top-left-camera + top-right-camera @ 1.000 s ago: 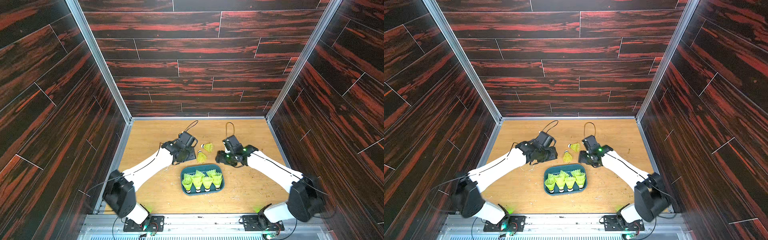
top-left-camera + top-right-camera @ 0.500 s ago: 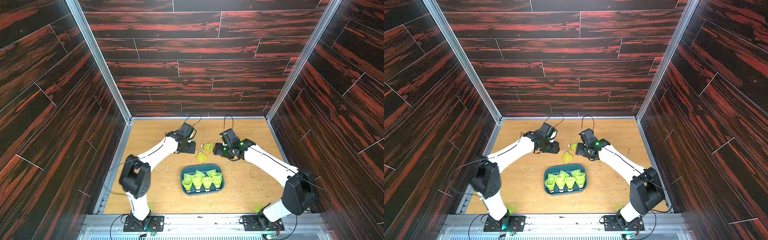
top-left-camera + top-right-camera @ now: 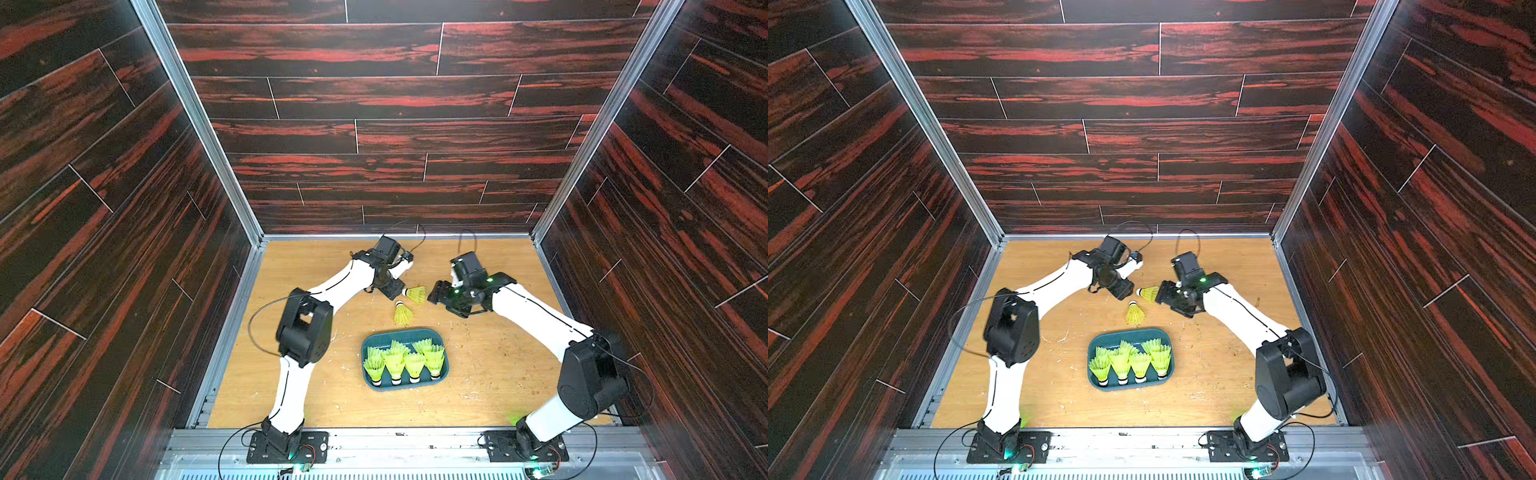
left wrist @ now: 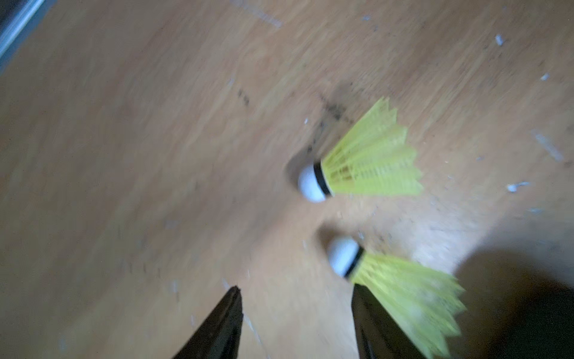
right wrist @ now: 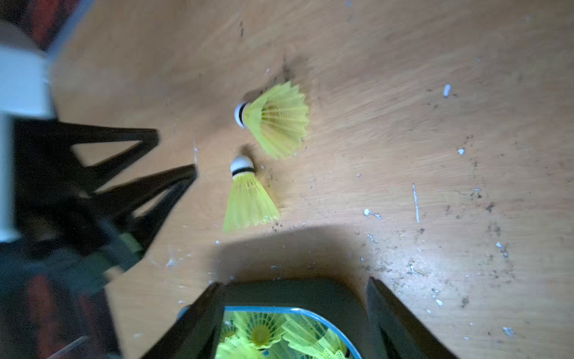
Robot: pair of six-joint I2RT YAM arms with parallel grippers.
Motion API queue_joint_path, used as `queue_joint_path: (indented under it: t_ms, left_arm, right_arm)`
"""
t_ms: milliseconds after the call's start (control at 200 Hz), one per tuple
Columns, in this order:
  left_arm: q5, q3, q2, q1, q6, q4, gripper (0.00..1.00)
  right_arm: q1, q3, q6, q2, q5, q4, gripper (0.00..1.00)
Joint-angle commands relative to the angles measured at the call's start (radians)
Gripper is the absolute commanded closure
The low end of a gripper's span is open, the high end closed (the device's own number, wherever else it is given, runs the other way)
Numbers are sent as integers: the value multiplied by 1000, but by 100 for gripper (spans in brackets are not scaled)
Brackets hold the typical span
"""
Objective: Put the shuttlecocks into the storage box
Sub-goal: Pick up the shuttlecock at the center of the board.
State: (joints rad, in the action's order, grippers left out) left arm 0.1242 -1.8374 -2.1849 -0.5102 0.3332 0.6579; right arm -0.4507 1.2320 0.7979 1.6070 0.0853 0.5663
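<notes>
Bare surface (image 4: 155, 155) lies between my left fingers (image 4: 223, 323), which stand apart; one shuttlecock (image 4: 403, 298) lies just beside one finger, outside the gap, a second shuttlecock (image 4: 369, 161) a little beyond. My right fingers (image 5: 202, 310), spread wide, face both across open surface. Nearer my bases, the storage box (image 3: 405, 332) is crowded with upright shuttlecocks (image 3: 405, 359).

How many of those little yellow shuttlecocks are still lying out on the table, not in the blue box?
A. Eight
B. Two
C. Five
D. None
B: only a farther shuttlecock and a nearer shuttlecock lie on the wooden table, just beyond the storage box; all the others are inside it.
</notes>
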Motion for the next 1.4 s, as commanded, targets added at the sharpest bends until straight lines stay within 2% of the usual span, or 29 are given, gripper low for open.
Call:
queue_joint_path:
  t_ms: [0, 180, 491, 571, 922, 1157, 1393]
  left_arm:
    - [33, -54, -49, 1, 157, 23, 40]
    - [16, -156, -134, -11, 252, 58, 39]
    - [61, -220, -192, -42, 386, 131, 40]
    - [33, -223, -205, -48, 384, 121, 40]
    - [36, -273, -265, -69, 372, 98, 44]
    - [42, -307, -301, -72, 353, 97, 56]
    - [38, -326, -315, -74, 333, 80, 53]
  right_arm:
    - [42, -33, 62, -27, 127, -29, 16]
    - [78, -48, 128, -47, 182, -66, 2]
    - [110, -61, 141, -91, 187, -48, 2]
    - [118, -79, 141, -107, 191, -54, 3]
    - [119, -200, 180, -178, 218, -115, 3]
    - [173, -217, 183, -176, 238, -156, 3]
    - [211, -224, 166, -157, 259, -166, 3]
